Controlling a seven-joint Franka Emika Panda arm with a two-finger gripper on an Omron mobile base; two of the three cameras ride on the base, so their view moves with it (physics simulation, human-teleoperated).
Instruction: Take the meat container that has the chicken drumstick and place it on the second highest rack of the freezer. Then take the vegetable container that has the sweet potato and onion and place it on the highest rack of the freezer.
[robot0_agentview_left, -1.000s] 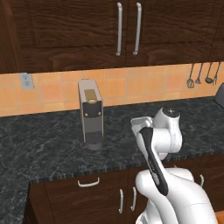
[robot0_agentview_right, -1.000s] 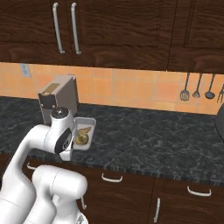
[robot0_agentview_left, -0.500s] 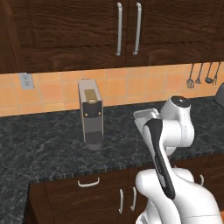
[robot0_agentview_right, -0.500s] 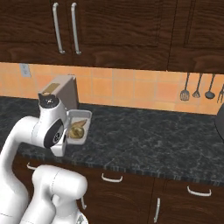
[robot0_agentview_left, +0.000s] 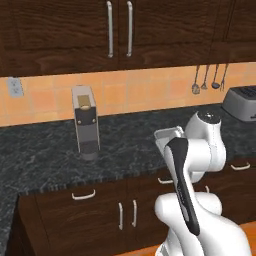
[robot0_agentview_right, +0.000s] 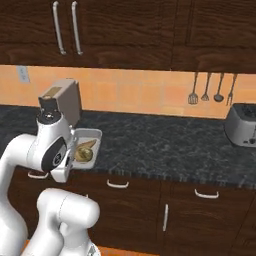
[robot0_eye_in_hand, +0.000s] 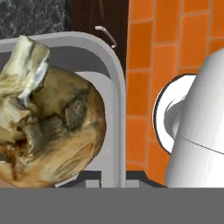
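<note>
The vegetable container (robot0_agentview_right: 95, 136) is a shallow grey tray, held up off the dark counter in front of the arm. In it lie the round olive onion (robot0_agentview_right: 83, 155) and, just beyond, the tan sweet potato (robot0_agentview_right: 86, 145). The left base view shows the tray's rim (robot0_agentview_left: 169, 135) behind the arm's upper link. Close up, the onion (robot0_eye_in_hand: 57, 131) nearly covers the tray floor, with a pale tapered piece past it. My gripper (robot0_eye_in_hand: 114, 178) is shut on the near rim (robot0_eye_in_hand: 117, 113) of the tray.
A grey coffee machine (robot0_agentview_left: 85, 122) stands on the counter (robot0_agentview_left: 125, 142) at the left. A toaster (robot0_agentview_right: 242, 125) sits at the far right, with utensils (robot0_agentview_right: 206, 87) hanging on the orange backsplash. Dark cabinets line the wall above and below. Below the tray is orange tiled floor (robot0_eye_in_hand: 148, 65).
The whole picture has shifted: the coffee machine slid left and a toaster came into view, so the camera has moved. The arm has swung round, still carrying the tray.
</note>
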